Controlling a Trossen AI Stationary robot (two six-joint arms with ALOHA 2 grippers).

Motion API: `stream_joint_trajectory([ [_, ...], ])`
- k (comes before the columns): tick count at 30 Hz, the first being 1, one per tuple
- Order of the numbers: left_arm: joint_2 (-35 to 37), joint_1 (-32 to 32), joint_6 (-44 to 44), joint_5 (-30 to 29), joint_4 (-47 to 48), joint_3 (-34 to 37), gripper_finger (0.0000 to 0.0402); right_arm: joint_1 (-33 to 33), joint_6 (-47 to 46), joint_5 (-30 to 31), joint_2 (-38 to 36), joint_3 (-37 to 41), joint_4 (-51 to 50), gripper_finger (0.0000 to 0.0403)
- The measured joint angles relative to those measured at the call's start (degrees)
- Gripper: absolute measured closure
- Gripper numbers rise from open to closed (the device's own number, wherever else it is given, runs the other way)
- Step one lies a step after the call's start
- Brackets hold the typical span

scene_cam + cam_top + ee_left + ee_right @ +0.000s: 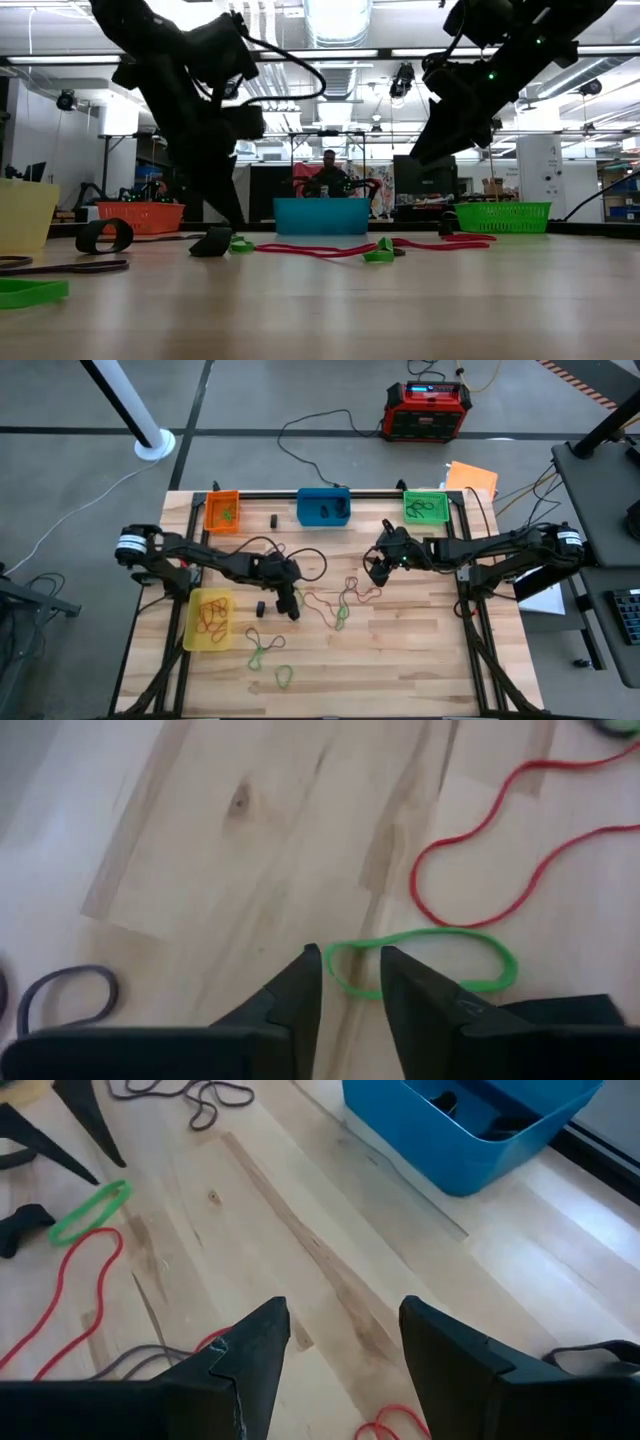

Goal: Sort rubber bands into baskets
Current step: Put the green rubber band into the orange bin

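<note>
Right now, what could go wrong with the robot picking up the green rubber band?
The left fingers sit right at one end of the green rubber band, so they might pinch just its tip and let it slip out. A red rubber band lies close beside it and could get dragged along.

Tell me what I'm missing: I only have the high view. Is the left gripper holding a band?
Observer: No. Its wrist view shows the left gripper with fingers a little apart and the end of a green band at the gap, lying flat on the table.
Operator: And the right one?
Observer: The right gripper is open, with bare wood and a loop of red band on the table in view between its fingers.
Operator: Anything in the blue basket?
Observer: The right wrist view shows dark pieces inside the blue basket.
</note>
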State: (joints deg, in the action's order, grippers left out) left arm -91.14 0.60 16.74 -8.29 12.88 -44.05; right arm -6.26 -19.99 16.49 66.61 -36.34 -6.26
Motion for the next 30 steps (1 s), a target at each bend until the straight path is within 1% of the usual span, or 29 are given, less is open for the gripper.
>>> stream_joint_trajectory([
  [4, -1.8, 0.0, -1.1, -0.2, 0.0, 0.0, 0.0284, 0.0, 0.5, 0.0, 0.0, 0.0, 0.8, 0.0215],
  [7, -3.1, 0.0, -2.2, -0.2, 0.0, 0.0, 0.0273, 0.0, 0.6, 0.0, 0.0, 0.0, 1.2, 0.0215],
  [15, -5.1, 0.1, -2.7, -0.3, -0.9, -0.1, 0.0274, 0.0, 1.1, 0.0, 0.0, 0.0, 1.1, 0.0215],
  [18, -5.1, 0.1, -2.9, -0.2, -0.9, -0.2, 0.0298, 0.0, 1.3, 0.0, 0.0, 0.0, 1.1, 0.0215],
  [20, -5.1, 0.1, -3.5, 0.1, -0.9, -0.2, 0.0333, 0.0, 1.5, 0.0, 0.0, 0.0, 1.1, 0.0215],
  [22, -5.2, 0.1, -4.0, 0.2, -1.0, -0.2, 0.0376, 0.0, 1.6, 0.0, 0.0, 0.0, 1.1, 0.0216],
  [23, -5.2, 0.1, -4.1, 0.1, -1.0, -0.2, 0.0388, 0.0, 1.5, 0.0, 0.0, 0.0, 1.1, 0.0216],
  [27, -4.9, 0.1, -4.1, -1.0, -0.9, -0.1, 0.0398, 0.0, 1.6, 0.0, 0.0, 0.0, 1.1, 0.0215],
  [30, -3.4, 0.1, -4.6, -1.8, 0.6, 0.0, 0.0401, 0.0, 1.6, 0.0, 0.0, 0.0, 1.1, 0.0216],
])
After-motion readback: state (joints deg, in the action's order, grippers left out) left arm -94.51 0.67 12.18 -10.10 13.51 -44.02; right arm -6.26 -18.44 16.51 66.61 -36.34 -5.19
